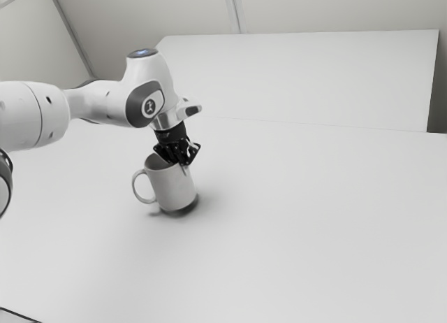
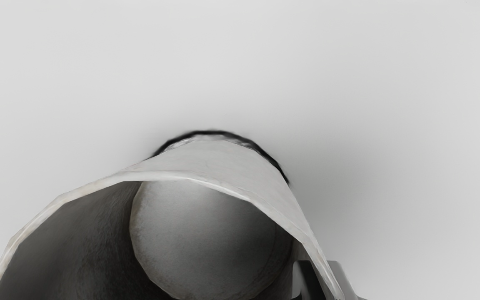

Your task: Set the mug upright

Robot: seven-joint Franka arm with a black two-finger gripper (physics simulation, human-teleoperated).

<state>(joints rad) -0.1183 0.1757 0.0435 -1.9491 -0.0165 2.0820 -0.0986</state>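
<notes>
The pale surface (image 1: 293, 232) spreads out below the gripper (image 1: 184, 165) and the mug (image 1: 174, 187), which hangs or stands just beneath it, mouth up. The gripper is closed on the mug's wall at the rim, one finger (image 2: 306, 281) inside and the other outside, with the handle (image 1: 137, 189) on the side away from it.

The big table (image 1: 314, 232) is smooth and white. Far back stands a flat white panel (image 1: 300, 75). Behind it is a plain, pale gray wall (image 1: 140, 15) with a light strip (image 1: 235, 12) running up it. A dark line (image 1: 70, 33) slants down at the exterior view's far left. The light is soft.
</notes>
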